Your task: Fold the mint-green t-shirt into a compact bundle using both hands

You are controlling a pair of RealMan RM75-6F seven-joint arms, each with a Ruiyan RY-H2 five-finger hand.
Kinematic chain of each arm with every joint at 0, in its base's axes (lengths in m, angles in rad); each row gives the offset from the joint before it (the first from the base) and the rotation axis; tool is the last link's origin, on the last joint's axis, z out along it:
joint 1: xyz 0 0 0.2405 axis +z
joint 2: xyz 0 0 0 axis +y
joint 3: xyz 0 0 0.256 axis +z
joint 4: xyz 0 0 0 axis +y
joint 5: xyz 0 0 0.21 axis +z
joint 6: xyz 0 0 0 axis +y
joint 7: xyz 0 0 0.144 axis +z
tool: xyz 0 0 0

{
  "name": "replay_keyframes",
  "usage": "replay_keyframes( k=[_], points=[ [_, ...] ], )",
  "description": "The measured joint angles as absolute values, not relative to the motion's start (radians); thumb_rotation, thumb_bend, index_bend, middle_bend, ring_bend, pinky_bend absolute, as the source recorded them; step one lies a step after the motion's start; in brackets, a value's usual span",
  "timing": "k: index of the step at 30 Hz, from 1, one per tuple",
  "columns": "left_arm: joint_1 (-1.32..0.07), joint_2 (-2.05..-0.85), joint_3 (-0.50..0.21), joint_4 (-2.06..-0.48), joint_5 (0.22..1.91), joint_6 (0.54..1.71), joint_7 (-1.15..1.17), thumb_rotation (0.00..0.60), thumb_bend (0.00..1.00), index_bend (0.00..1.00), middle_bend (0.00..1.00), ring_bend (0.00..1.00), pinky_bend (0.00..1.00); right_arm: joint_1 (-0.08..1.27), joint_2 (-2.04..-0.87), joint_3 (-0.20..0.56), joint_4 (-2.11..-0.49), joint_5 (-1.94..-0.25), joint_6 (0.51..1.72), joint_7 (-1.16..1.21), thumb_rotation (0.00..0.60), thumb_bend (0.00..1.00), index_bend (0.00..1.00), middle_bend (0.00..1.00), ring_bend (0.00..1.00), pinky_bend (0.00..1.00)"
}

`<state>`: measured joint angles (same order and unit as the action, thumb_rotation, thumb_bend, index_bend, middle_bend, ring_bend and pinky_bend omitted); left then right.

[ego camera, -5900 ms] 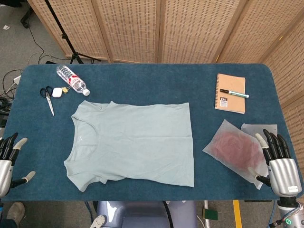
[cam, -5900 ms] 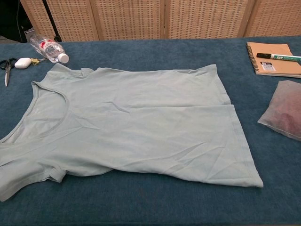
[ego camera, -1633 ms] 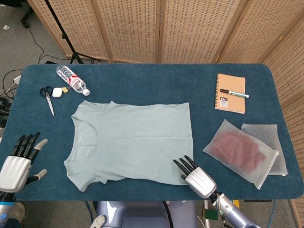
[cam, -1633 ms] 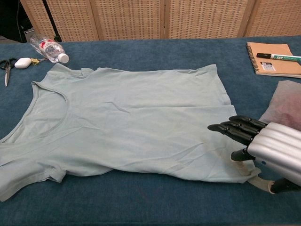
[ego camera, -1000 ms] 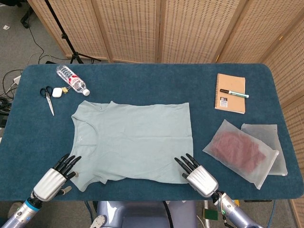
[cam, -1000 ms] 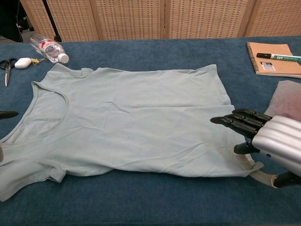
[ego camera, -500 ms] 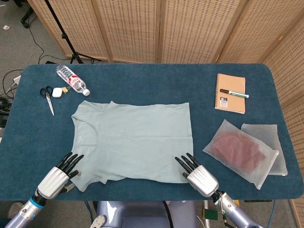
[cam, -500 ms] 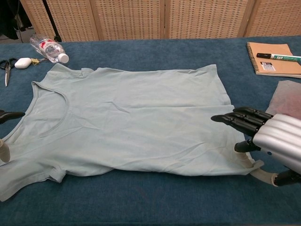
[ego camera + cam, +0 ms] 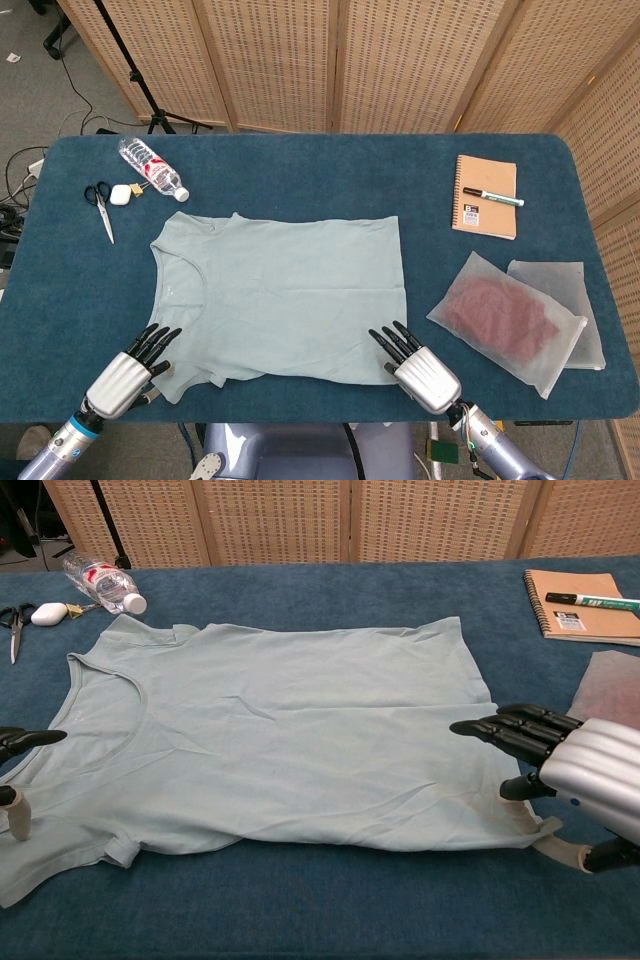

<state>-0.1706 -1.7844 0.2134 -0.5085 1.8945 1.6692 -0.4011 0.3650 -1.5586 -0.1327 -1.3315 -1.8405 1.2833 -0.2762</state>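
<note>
The right hand [image 9: 420,370] lay at the near right corner of the t-shirt [image 9: 290,295], fingers [image 9: 505,732] extended and apart over the hem. Its thumb sat at the hem corner, where the cloth was slightly raised; whether the cloth was pinched could not be told. The left hand [image 9: 128,372] lay at the near left corner, beside the sleeve, fingers stretched forward and apart. In the chest view only its fingertips [image 9: 35,737] showed at the left edge, a pale tip resting on the sleeve cloth. Whether it gripped anything could not be told.

The t-shirt was spread flat at the middle of the table [image 9: 300,165], neckline to the left, hem to the right, unfolded.

To the right of the shirt lay a translucent pouch [image 9: 495,318] with reddish contents, overlapping a second flat pouch [image 9: 570,285]. Beyond these, a notebook [image 9: 485,195] bore a marker [image 9: 492,196]. At the far left stood apart a bottle [image 9: 153,168] on its side, scissors [image 9: 101,205] and a small white object [image 9: 122,194] just beside them. Wicker screens [image 9: 330,60] stood behind the table.
</note>
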Motion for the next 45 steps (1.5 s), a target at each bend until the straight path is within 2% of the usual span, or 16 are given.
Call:
replay_keyframes(
  k=[5,14,19,28,45],
  points=[
    [-0.173,-1.793,0.222,-0.494,1.892,1.671,-0.408,0.600,0.42,0.56,0.00,0.00,0.00,0.365,-1.558,-0.133,-1.332,-1.840,1.284,-0.277,0.600,0.44,0.65,0.00,0.00,0.00],
    [-0.178,-1.808,0.236,-0.486,1.888,1.669,-0.441,0.600,0.51,0.67,0.00,0.00,0.00,0.366,-1.556,-0.136,-1.334,-1.845,1.287,-0.276,0.600,0.44,0.65,0.00,0.00,0.00],
    [-0.177,-1.808,0.242,-0.481,1.884,1.681,-0.454,0.600,0.52,0.71,0.00,0.00,0.00,0.369,-1.554,-0.141,-1.337,-1.854,1.289,-0.270,0.600,0.44,0.65,0.00,0.00,0.00],
    [-0.175,-1.772,0.265,-0.505,1.906,1.748,-0.461,0.600,0.53,0.72,0.00,0.00,0.00,0.399,-1.533,-0.173,-1.373,-1.932,1.295,-0.243,0.600,0.44,0.66,0.00,0.00,0.00],
    [-0.157,-1.630,0.381,-0.674,2.039,1.894,-0.443,0.600,0.56,0.72,0.00,0.00,0.00,0.480,-1.411,-0.293,-1.580,-2.114,1.222,-0.283,0.600,0.44,0.66,0.00,0.00,0.00]
  ],
)
